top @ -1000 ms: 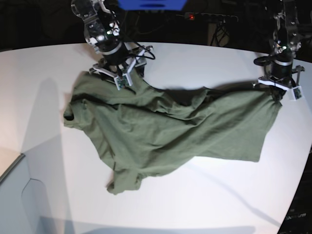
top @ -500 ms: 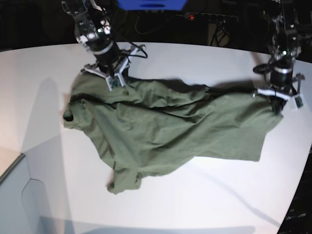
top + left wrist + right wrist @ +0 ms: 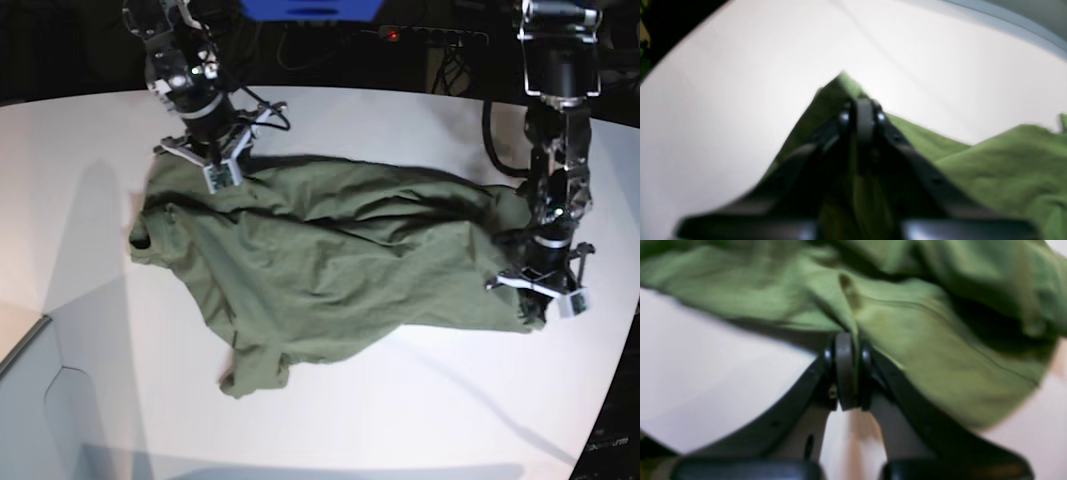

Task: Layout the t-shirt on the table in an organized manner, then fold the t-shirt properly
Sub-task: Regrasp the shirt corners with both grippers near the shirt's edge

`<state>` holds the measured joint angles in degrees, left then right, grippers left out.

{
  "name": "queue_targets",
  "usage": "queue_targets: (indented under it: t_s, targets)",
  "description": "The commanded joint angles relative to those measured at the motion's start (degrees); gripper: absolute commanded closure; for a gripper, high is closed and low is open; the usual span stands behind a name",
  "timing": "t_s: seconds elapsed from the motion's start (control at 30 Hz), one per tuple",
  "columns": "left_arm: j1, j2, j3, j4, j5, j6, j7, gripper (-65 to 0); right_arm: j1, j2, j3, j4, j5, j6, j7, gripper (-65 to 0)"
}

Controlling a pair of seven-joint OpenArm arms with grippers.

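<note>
Olive-green crumpled cotton t-shirt (image 3: 330, 260) sprawls across the white tabletop (image 3: 400, 420); right fingers (image 3: 846, 340) and left fingers (image 3: 862, 110) each pinch its fabric.

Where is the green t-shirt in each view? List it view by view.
Base: t-shirt spread across the middle of the table.
Left wrist: lower middle and right, behind the left claw.
Right wrist: fills the top, above the right claw.
Shared landmark: the white table.
</note>
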<state>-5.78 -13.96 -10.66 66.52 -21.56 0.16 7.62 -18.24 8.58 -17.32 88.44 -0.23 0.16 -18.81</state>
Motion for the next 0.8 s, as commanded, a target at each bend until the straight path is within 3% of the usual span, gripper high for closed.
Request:
queue_targets:
  t_s: [0.0,0.1,0.23,0.47,0.77]
  targets:
    - [-0.8,-0.7,-0.2,-0.8,-0.2,0.1,-1.1,-13.2,0.3,0.0,0.1,0.9,-0.1,0.1,1.4,0.0]
    - [-0.8,-0.7,-0.6,-2.4,-0.4,0.1,-1.1,-30.3,0.3,0.2,0.4,0.9,-0.1,0.1,1.4,0.0]
    - [3.7,-1.1,-3.5,0.9,-0.5,-0.3,-1.1,-43.8,0.3,0.2,0.4,1.0,-0.1,0.1,1.4,0.0]
    - [12.9,-1.0,-13.2,5.1,-0.5,-0.5,-1.1,-44.0,0.3,0.1,0.3,1.0,0.0,0.1,1.4,0.0]
    - [10.7,-0.9,-12.5,-4.1,0.1,-0.5,-1.2,-44.0,0.3,0.0,0.0,1.0,0.0,0.1,1.4,0.0]
